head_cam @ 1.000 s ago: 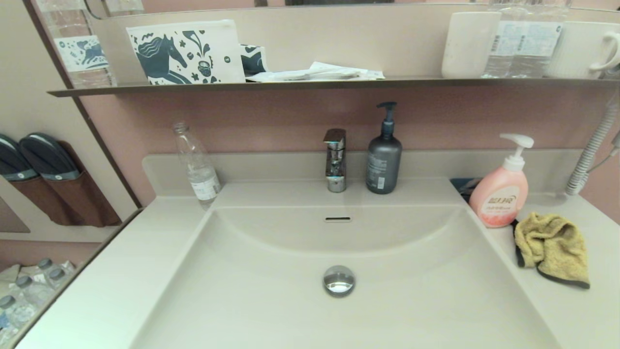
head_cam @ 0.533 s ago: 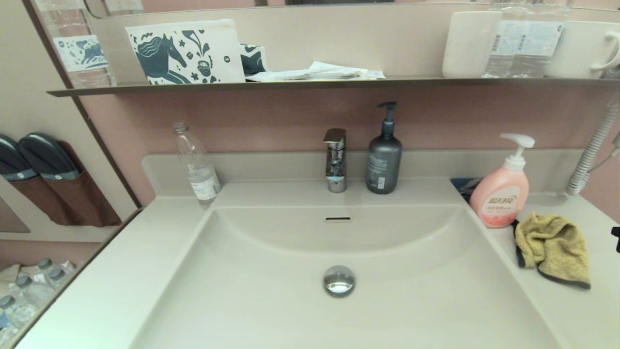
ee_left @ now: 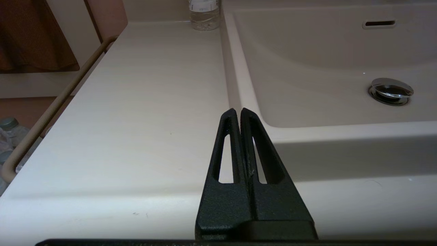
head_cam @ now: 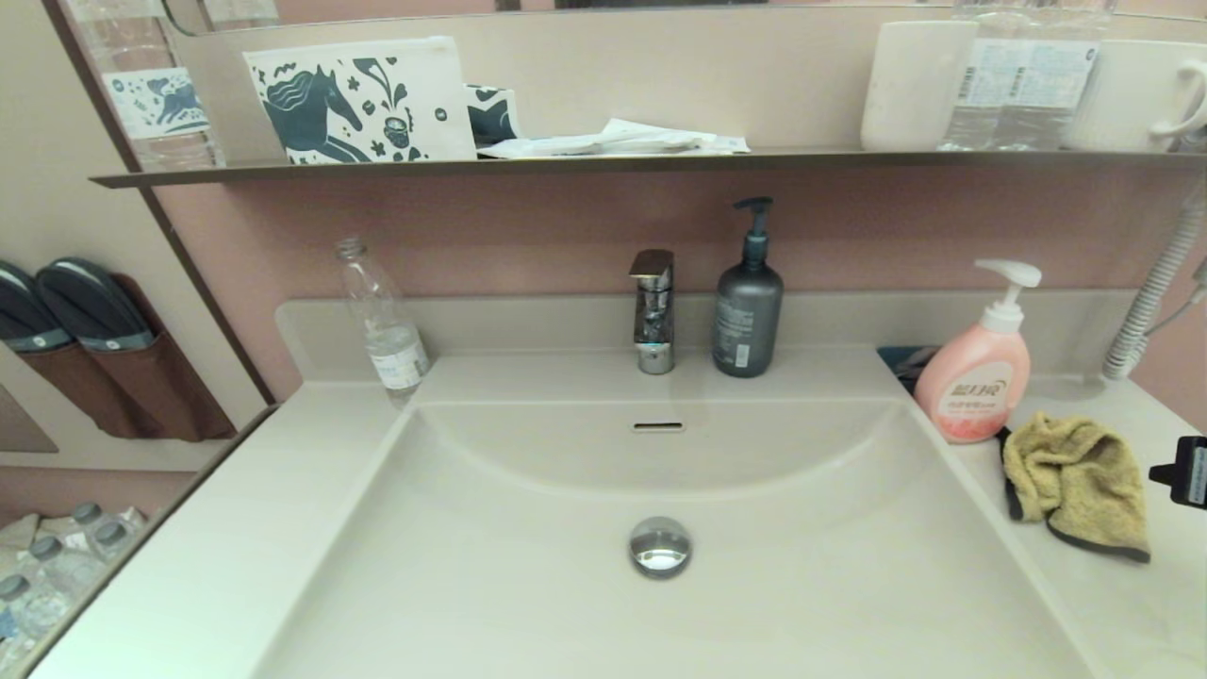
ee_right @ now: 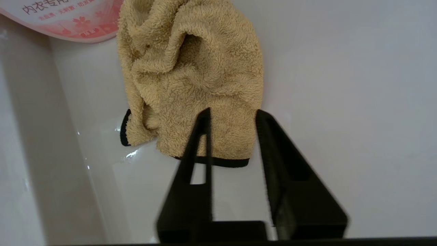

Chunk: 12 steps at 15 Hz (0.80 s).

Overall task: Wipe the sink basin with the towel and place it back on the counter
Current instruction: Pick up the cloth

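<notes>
The head view catches only a black tip of the right hand [head_cam: 1190, 471] at the frame's right edge, just beside the towel [head_cam: 1073, 483]. The right wrist view shows its 2 fingers spread, hovering over the towel's black-edged near end. The towel lies crumpled on the desk [head_cam: 1132, 594], touching the pink soap bottle [head_cam: 974, 382]. Only the left wrist view shows the left hand [ee_left: 237, 111], fingers pressed together, above the desk's front-left edge beside the sink basin [ee_left: 324, 61]. The basin holds only its chrome drain plug [head_cam: 660, 545].
</notes>
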{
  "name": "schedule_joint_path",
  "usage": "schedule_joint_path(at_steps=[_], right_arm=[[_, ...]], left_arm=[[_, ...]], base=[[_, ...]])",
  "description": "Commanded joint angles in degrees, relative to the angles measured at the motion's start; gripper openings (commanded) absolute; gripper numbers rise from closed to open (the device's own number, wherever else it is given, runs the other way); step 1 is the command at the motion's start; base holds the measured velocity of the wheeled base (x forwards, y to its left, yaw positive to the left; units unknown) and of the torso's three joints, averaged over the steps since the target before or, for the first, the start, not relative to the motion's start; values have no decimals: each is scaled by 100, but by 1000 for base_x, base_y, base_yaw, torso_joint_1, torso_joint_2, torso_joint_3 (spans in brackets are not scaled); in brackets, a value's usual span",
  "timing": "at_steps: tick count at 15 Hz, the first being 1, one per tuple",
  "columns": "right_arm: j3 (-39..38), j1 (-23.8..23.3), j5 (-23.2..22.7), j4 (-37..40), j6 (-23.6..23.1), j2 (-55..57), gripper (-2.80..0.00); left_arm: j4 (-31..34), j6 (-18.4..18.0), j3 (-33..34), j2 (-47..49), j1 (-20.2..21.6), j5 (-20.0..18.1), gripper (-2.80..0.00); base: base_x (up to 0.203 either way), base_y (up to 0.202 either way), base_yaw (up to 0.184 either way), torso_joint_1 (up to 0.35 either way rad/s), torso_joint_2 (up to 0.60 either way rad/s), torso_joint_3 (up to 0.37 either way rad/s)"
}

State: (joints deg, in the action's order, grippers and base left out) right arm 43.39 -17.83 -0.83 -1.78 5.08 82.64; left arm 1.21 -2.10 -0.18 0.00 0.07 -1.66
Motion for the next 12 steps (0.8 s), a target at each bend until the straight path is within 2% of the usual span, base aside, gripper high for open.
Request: schedule_joint_path(at_steps=[1, 2, 3, 6, 10, 12], right_arm=[[3, -27, -40, -24, -68, 77, 0], [3, -33, -40, -30, -83, 77, 0], [3, -29, -47, -149, -327, 84, 0], [42, -27, -38, -362, -678, 272, 0], [109, -12, -22, -976, -1242, 823, 0], [246, 0, -48, -1108, -1324, 1062, 0]], left_arm=[[2, -1, 1, 9, 1, -1, -280], [2, -1, 1, 9, 1, -1, -280], [2, -1, 1, 9, 1, -1, -280], [2, -1, 1, 9, 1, -1, -280], [2, -1, 1, 9, 1, -1, -280], [2, -1, 1, 9, 1, -1, -280]], base=[[0, 0, 0, 0, 0, 0], [0, 0, 0, 0, 0, 0], [0, 0, 0, 0, 0, 0], [0, 0, 0, 0, 0, 0], [0, 0, 0, 0, 0, 0], [0, 0, 0, 0, 0, 0]])
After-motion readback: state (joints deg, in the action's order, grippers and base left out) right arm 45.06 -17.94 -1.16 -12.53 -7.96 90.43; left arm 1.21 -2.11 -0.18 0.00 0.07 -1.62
